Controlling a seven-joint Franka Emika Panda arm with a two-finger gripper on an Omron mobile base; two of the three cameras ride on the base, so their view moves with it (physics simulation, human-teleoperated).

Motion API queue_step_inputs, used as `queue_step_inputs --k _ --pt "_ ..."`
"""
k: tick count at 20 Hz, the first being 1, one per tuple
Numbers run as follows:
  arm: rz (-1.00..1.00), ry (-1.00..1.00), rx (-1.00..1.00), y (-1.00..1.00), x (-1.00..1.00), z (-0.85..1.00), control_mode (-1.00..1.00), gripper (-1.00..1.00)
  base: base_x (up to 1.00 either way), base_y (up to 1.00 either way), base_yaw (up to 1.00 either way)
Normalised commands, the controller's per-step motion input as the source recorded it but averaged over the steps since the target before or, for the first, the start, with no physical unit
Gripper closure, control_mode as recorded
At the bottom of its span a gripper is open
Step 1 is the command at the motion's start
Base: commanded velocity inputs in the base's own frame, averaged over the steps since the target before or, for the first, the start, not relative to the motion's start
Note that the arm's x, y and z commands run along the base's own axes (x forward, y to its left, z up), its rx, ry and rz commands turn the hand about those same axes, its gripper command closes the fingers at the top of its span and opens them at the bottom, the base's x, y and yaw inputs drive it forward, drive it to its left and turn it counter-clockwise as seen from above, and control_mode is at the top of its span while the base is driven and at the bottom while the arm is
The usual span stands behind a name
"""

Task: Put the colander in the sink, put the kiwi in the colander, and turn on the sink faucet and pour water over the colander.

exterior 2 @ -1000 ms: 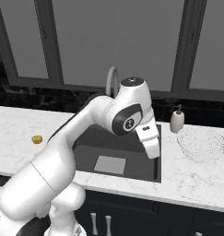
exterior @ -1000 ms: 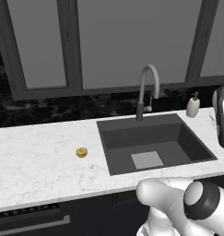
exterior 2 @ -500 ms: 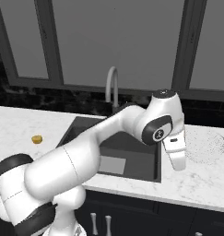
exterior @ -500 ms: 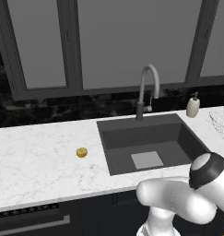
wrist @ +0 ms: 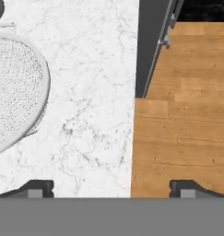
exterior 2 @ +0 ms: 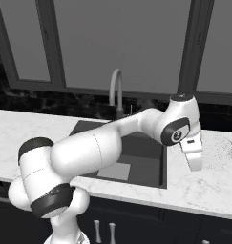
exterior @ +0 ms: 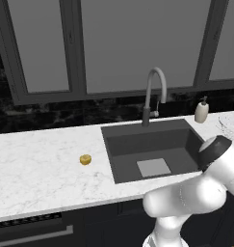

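The white marble counter (exterior: 36, 164) runs the width of the scene, and the sink (exterior: 152, 147), a dark grey basin with a lighter square on its floor, is set into it; everything below is placed against that sink. The robot arm (exterior 2: 112, 143) rises in front of the sink and arches over its front edge toward the counter to the right of the sink; its hand hangs tilted downward over the marble there, near the counter's front edge. The sink faucet (exterior: 153, 94), a grey gooseneck, stands on the rim behind the sink, at about the middle of its back edge, its spout curved over the basin; no water shows. The colander (exterior 2: 220, 150), a round white mesh bowl, sits on the counter to the right of the sink, just beyond the hand; in the hand view it lies upright at the left edge (wrist: 14, 90), apart from the fingertips. The gripper (wrist: 111, 189) is spread wide and holds nothing; one fingertip is over marble, the other over the wooden floor past the counter's edge. A beige soap dispenser (exterior: 201, 111) stands behind the sink's right rear corner. The kiwi (exterior: 85, 159), small and yellow-brown, lies on the counter to the left of the sink, a short way from its left rim.
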Motion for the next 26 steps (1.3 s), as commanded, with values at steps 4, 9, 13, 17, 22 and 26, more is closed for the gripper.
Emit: queue_step_inputs --k 4,9,13,17,22,26 --pt "0.00 0.00 0.06 -0.42 0.38 -0.21 -1.00 -1.00 0.00 0.00 0.00" --pt "0.00 0.00 0.05 -0.40 0.35 -0.24 -1.00 -1.00 0.00 0.00 0.00" --pt "0.00 0.00 0.04 -0.35 0.38 -0.24 -1.00 -1.00 0.00 0.00 0.00" --pt "0.00 0.00 0.04 -0.31 0.36 -0.26 -1.00 -1.00 0.00 0.00 0.00" --pt "0.00 -0.01 0.05 -0.35 0.33 -0.08 -1.00 -1.00 0.00 0.00 0.00" --pt "0.00 -0.07 0.08 -0.37 0.38 0.00 -1.00 -1.00 0.00 0.00 0.00"
